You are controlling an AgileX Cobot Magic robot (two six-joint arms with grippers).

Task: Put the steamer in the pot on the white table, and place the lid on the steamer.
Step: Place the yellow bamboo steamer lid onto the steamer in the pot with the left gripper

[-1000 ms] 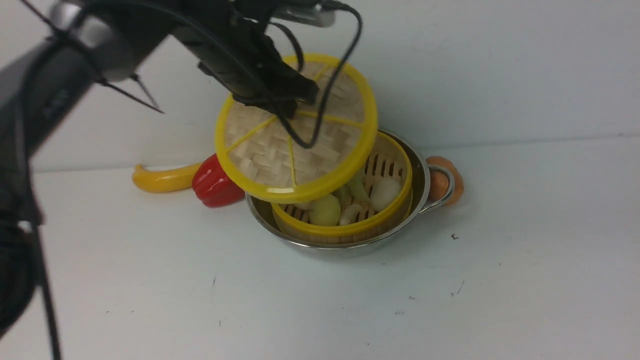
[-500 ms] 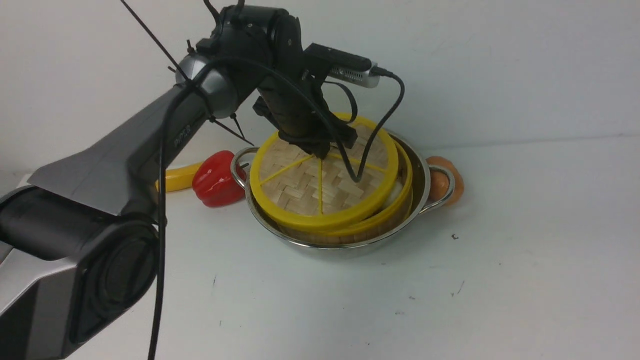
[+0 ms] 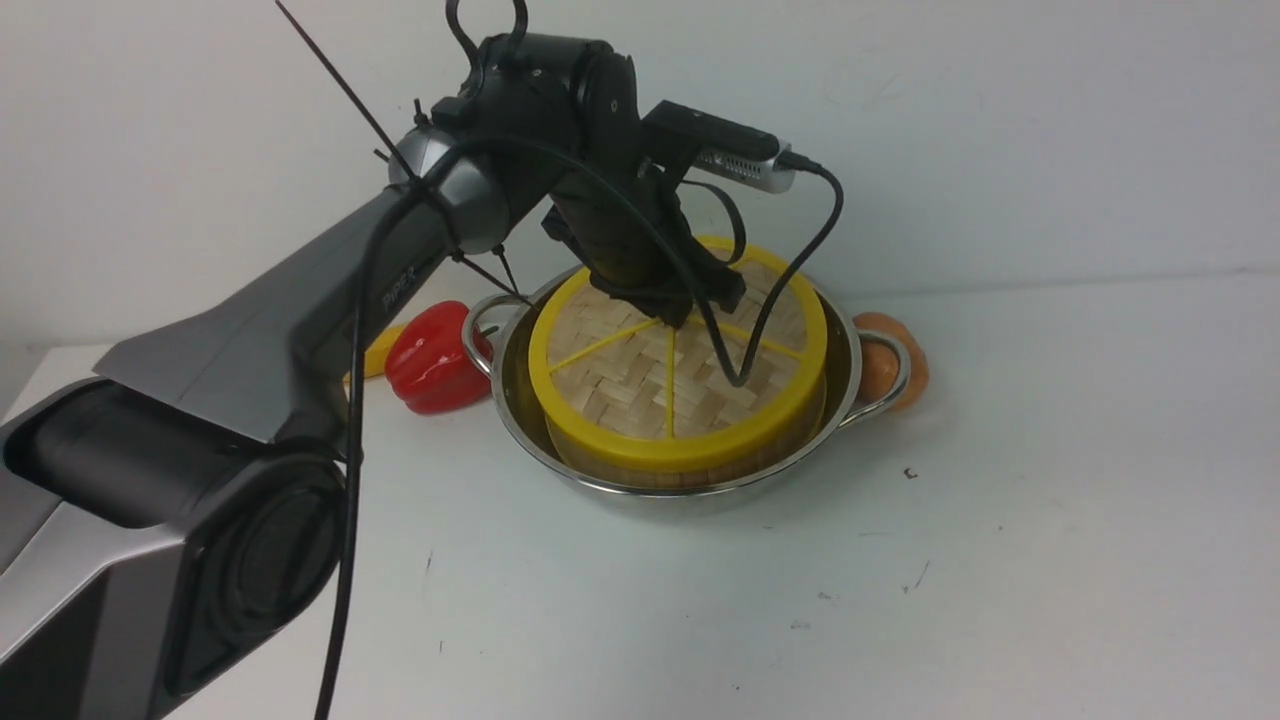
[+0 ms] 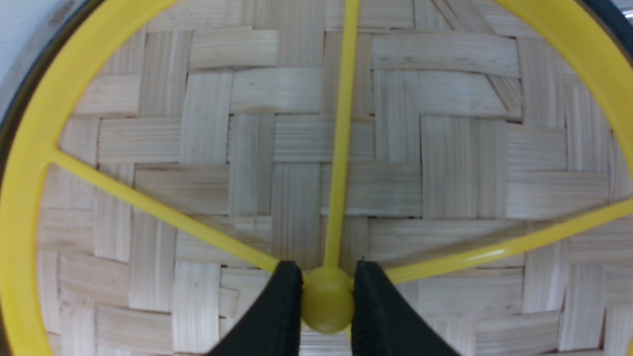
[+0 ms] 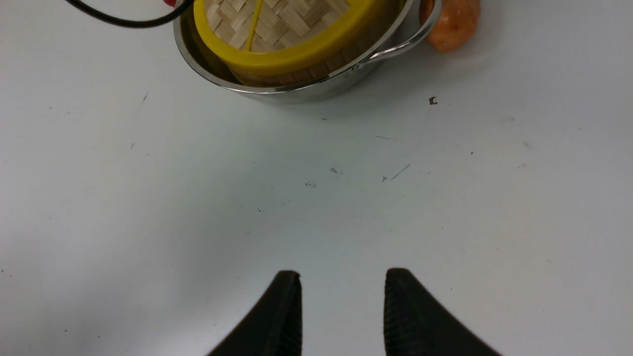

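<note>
The woven lid (image 3: 640, 385) lies flat on the steamer (image 3: 650, 478), which sits inside the steel pot (image 3: 520, 420) on the white table (image 3: 1000, 520). Only a strip of the steamer's pale wall shows under the lid's yellow rim. My left gripper (image 3: 690, 310) reaches down from above and is shut on the lid's yellow centre knob (image 4: 327, 301), one black finger on each side of it (image 4: 328, 267). Off to the near side, my right gripper (image 5: 342, 277) hangs open over bare table, with the pot (image 5: 296, 94) and lid (image 5: 277, 20) well ahead of it.
A red pepper (image 3: 430, 365) and a yellow fruit (image 3: 375, 350) lie just left of the pot. An orange object (image 3: 885, 370) rests against the pot's right handle. The left arm's black cable hangs over the lid.
The lid hung tilted above the open steamer a second ago; the left arm has carried it down and to the right, and it now lies level on the steamer, covering the food.
</note>
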